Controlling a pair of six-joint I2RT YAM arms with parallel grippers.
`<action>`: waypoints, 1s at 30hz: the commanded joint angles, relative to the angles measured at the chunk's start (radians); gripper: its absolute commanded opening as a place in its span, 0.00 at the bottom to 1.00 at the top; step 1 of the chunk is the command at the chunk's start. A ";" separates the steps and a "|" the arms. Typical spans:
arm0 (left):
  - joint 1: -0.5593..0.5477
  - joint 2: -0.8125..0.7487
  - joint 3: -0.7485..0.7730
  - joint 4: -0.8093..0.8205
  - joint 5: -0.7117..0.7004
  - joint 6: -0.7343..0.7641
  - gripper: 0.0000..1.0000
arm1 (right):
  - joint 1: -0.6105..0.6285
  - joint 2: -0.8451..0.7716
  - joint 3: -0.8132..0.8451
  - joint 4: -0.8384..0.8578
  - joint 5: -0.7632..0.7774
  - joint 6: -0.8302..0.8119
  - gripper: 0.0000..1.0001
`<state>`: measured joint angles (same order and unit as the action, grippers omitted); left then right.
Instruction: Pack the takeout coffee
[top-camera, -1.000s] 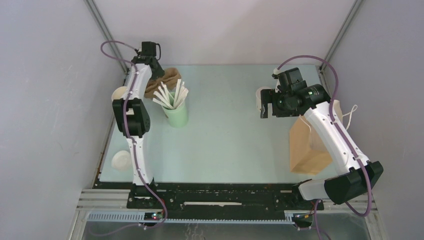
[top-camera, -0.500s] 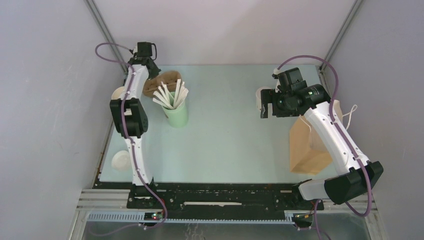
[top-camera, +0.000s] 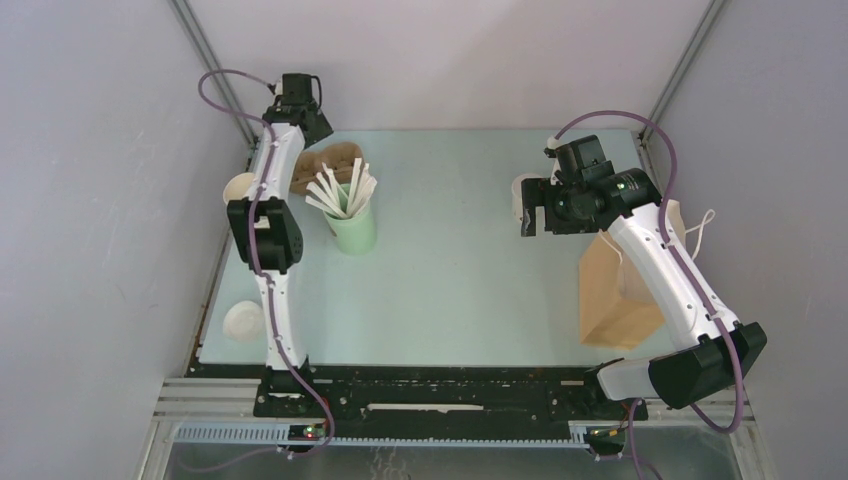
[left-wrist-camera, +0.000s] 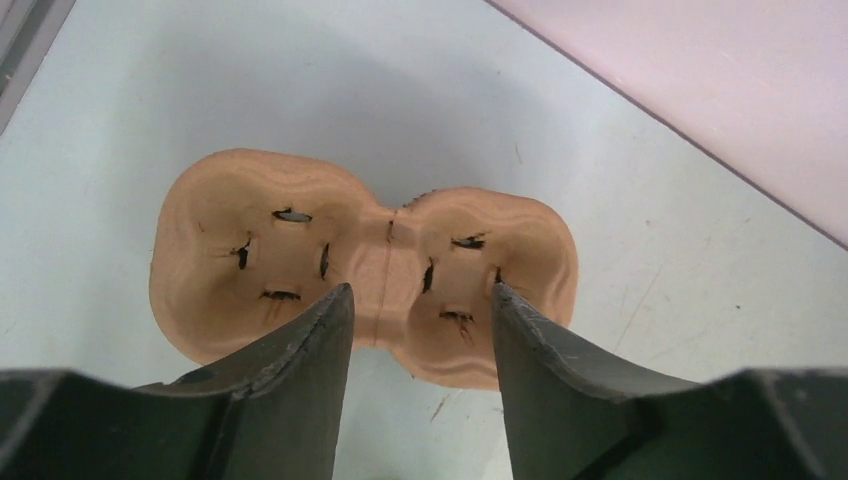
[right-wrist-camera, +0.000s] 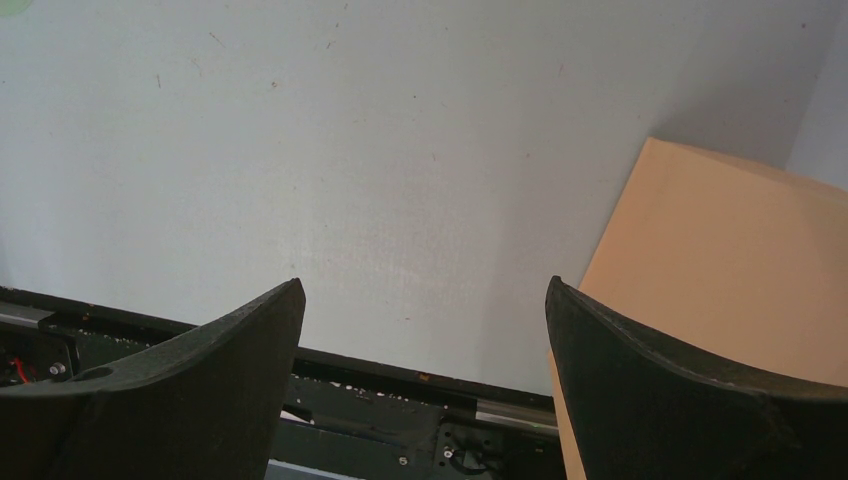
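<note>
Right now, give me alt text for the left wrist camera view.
An empty brown two-cup carrier lies flat on the pale table. The left gripper hangs above its near edge, jaws apart and framing its middle, holding nothing.

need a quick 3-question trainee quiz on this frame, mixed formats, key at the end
1. True or false: a cup sits in the cup carrier.
2. The paper bag stands on which side of the table? A left; B right; C centre.
3. Fill in: the green cup holds white ____.
Key: 1 false, the carrier is empty. 2 B. 3 sticks.
</note>
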<state>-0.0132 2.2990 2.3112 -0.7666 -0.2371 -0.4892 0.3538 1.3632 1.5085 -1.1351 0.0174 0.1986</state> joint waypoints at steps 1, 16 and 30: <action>0.010 0.039 0.056 -0.012 0.016 0.045 0.60 | -0.006 -0.006 0.037 0.006 0.001 -0.003 0.99; 0.008 0.134 0.091 -0.002 0.026 0.056 0.64 | -0.011 0.018 0.049 0.002 -0.007 0.001 0.99; 0.007 0.147 0.091 -0.002 0.004 0.049 0.55 | -0.017 0.017 0.041 0.002 -0.007 0.001 0.99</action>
<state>-0.0021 2.4424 2.3379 -0.7731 -0.2279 -0.4438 0.3462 1.3838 1.5181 -1.1374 0.0166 0.1989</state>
